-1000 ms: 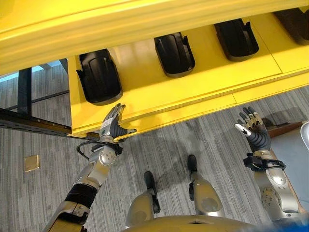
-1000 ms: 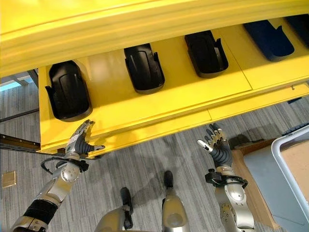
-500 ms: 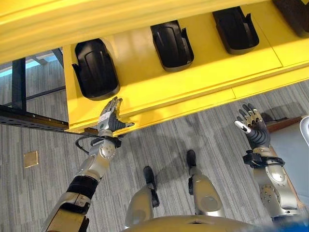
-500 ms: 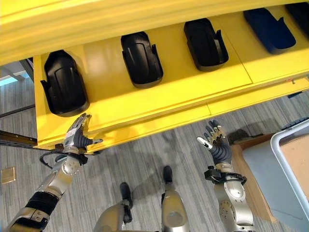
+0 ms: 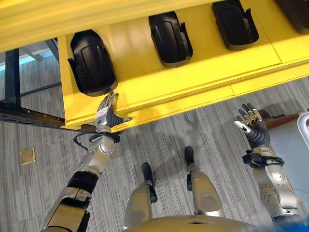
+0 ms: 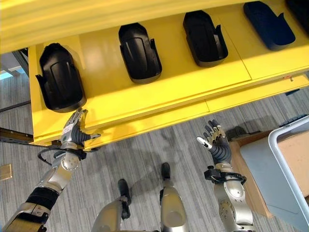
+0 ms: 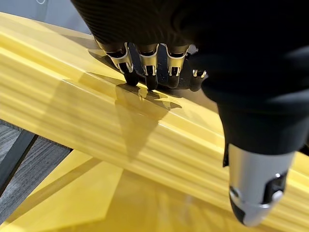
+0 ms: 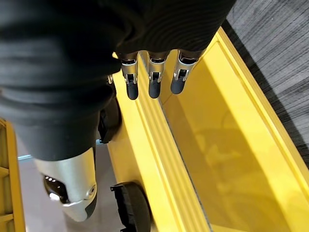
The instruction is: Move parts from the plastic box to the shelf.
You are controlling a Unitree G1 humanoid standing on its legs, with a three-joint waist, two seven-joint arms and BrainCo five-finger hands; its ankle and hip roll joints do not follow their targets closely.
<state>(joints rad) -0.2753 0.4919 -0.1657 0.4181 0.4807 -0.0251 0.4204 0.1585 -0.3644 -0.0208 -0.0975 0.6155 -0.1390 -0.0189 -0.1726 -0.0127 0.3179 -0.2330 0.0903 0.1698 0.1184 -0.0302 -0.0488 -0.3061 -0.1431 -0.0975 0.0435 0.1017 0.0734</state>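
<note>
Four black moulded plastic parts [image 6: 59, 77] lay on the yellow metal shelf [image 6: 159, 104]. Left hand [image 5: 107, 115] and right hand [image 6: 214, 140] were released, empty. Parts judged rigid, light; best grasped along side walls.

A yellow shelf [image 6: 159, 92] carries 4 black parts [image 6: 139, 53] and 1 dark blue part [image 6: 268, 24] in a row. The left hand [image 6: 75, 130], fingers straight, rests against the shelf's front edge below the leftmost part. The right hand [image 6: 215, 140] hangs open just below the shelf, near a grey plastic box [image 6: 285, 159].
</note>
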